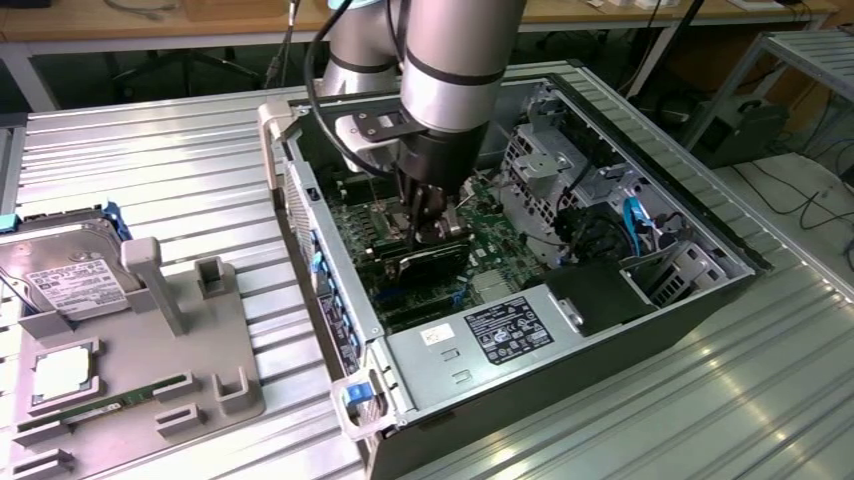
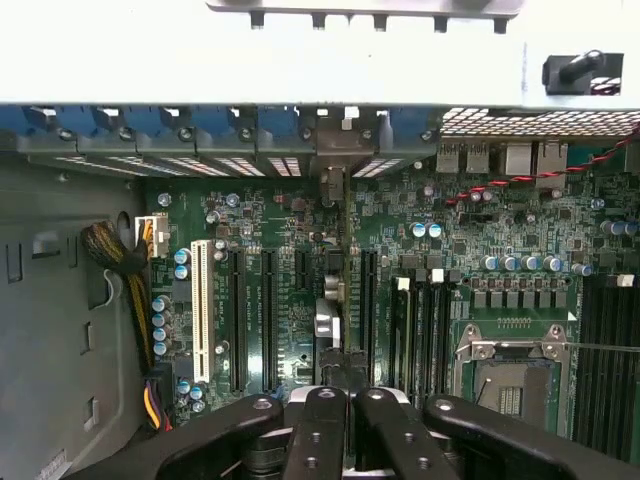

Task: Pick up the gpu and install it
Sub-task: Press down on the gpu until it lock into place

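The gpu (image 1: pixel 424 262) stands on edge on the green motherboard (image 1: pixel 501 262) inside the open computer case (image 1: pixel 694 215), its black cooler facing the exterior camera. My gripper (image 1: pixel 441 232) reaches straight down into the case and is shut on the card's upper edge. In the wrist view the gpu (image 2: pixel 335 300) is seen edge-on as a thin strip. It runs from its silver bracket at the case's rear wall to my gripper (image 2: pixel 345 400), whose black fingers (image 2: pixel 318 430) close on either side of it. The card lies in line with a long black slot.
A silver hard drive (image 1: pixel 67 275) and a memory stick (image 1: pixel 80 408) rest on a grey fixture (image 1: pixel 147 370) at the exterior view's left. The power supply (image 1: pixel 501 335) and drive cages (image 1: pixel 541 170) crowd the case. The CPU socket (image 2: pixel 510 370) and a white slot (image 2: pixel 200 310) flank the card.
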### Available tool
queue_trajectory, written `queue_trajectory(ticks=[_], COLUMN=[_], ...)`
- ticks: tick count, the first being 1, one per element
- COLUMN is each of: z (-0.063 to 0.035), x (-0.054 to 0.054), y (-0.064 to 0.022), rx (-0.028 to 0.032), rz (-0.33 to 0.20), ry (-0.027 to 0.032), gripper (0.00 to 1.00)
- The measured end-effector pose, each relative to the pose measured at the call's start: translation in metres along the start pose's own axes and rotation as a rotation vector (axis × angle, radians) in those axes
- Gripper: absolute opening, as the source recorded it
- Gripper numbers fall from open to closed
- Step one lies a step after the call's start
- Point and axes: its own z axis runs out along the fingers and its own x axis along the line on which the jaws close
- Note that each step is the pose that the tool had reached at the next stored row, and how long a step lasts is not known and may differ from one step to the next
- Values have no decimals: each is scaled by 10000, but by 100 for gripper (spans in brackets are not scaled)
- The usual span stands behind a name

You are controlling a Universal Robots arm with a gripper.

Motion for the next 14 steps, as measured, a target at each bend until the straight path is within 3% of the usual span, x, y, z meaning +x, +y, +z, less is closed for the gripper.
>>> queue_trajectory(ticks=[10,14], z=[15,18], x=[3,3], y=[254,313], rx=[1,1], rz=[-1,-1], ry=[-2,-2], gripper=[11,11])
